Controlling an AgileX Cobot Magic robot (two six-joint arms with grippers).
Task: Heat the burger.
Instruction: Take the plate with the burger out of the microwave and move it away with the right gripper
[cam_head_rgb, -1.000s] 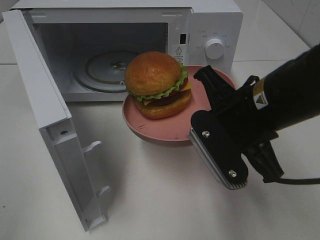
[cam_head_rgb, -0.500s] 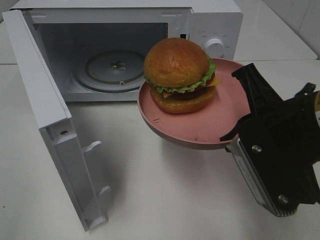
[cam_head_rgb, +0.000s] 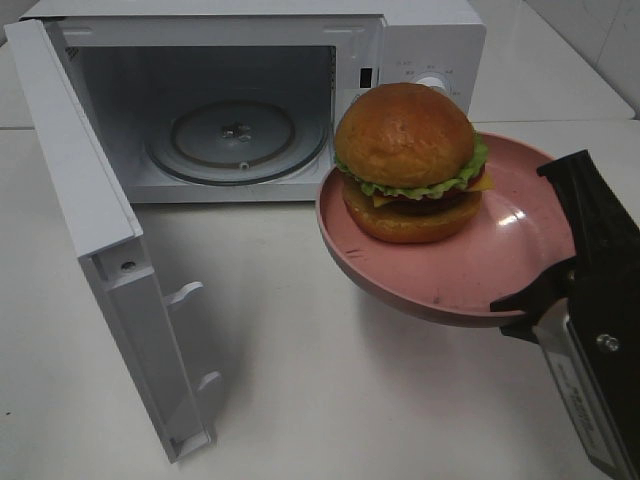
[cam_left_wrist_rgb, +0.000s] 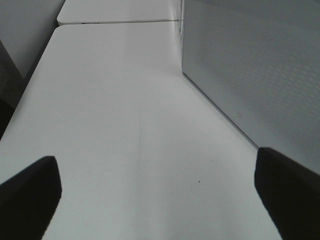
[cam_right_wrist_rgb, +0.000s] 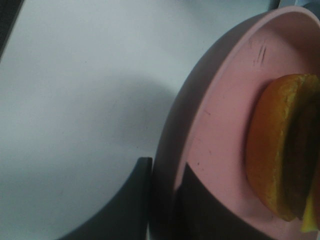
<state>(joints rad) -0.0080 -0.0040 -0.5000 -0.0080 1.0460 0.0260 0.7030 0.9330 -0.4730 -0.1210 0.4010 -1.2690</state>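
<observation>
Burger (cam_head_rgb: 410, 160) on pink dish (cam_head_rgb: 520, 265), rim pinched by right gripper (cam_head_rgb: 540, 290); now lifted and carried rightward, away from open microwave (cam_head_rgb: 230, 110); removal under way; left gripper (cam_left_wrist_rgb: 157, 187) spread, empty.

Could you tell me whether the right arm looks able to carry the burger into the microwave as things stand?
Probably yes: the right gripper is clamped on the rim of the pink dish bearing the burger, the microwave door stands wide open, and the turntable is bare.
</observation>
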